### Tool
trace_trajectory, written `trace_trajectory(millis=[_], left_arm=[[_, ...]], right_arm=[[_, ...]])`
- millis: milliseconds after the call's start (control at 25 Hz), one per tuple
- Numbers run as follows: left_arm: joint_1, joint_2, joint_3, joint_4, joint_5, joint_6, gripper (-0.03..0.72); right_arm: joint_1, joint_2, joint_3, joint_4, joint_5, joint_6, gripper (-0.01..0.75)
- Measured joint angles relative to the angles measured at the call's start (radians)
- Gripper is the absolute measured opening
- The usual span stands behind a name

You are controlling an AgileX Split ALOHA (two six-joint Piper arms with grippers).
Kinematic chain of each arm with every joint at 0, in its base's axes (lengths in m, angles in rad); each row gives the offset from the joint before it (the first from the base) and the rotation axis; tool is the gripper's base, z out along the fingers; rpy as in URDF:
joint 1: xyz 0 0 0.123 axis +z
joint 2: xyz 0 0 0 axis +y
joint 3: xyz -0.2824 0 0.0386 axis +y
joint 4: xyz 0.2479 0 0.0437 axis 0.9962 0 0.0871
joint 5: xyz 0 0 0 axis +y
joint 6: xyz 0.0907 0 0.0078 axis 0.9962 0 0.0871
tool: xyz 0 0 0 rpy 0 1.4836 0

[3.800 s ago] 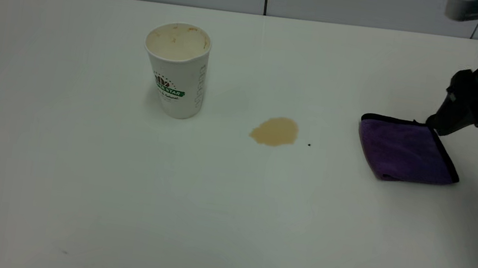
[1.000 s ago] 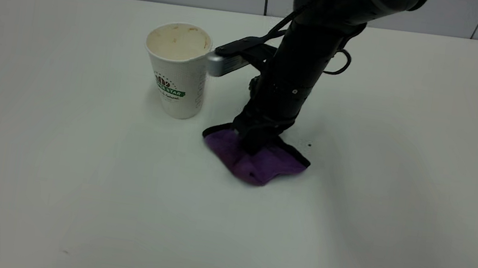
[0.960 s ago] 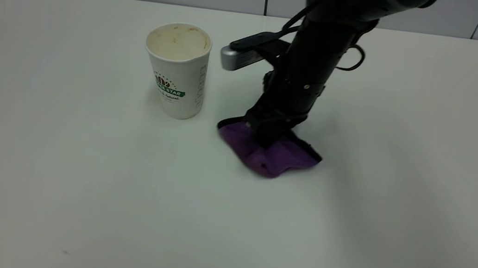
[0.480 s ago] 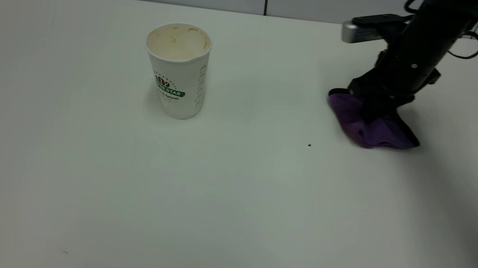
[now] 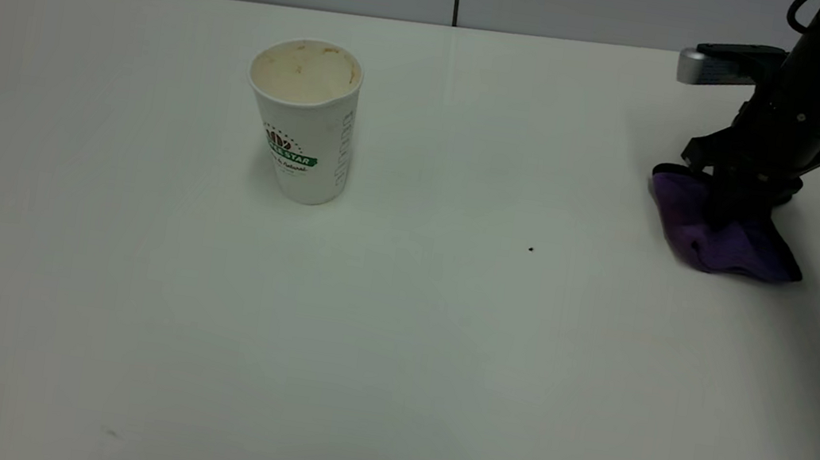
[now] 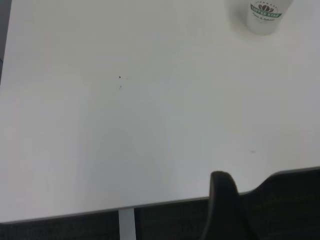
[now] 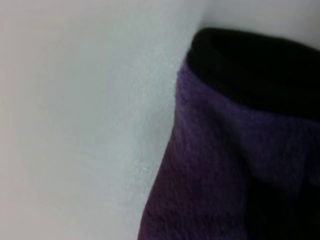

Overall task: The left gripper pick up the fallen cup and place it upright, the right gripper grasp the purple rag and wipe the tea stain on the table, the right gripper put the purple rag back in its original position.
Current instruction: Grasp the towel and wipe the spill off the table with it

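Right gripper apparently still clenched on rag, now far right, stain gone, cup upright, white table.

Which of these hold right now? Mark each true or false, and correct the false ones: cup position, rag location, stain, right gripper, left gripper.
1. The cup lies on its side. False: it stands upright on the table.
2. The purple rag sits bunched at the table's right side. True.
3. A tan tea stain shows beside the cup. False: no stain is visible; only a tiny black speck remains there.
4. The right gripper is down on the purple rag. True.
5. The left gripper is holding the cup. False: it is away from the cup, out of the exterior view, and nothing touches the cup.
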Motion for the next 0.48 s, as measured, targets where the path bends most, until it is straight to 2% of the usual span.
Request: trace_trajectory(millis=[120, 320, 480], left_arm=[[0.0, 0.0, 0.0, 0.0, 0.0, 0.0, 0.497], [0.0, 0.0, 0.0, 0.0, 0.0, 0.0, 0.497], [0.0, 0.0, 0.0, 0.0, 0.0, 0.0, 0.497]], right_arm=[[0.0, -0.002, 0.0, 0.0, 0.022, 0.0, 0.228], [0.002, -0.018, 0.002, 0.004, 0.093, -0.017, 0.492], [0.005, -0.055, 0.018, 0.003, 0.155, -0.019, 0.583]])
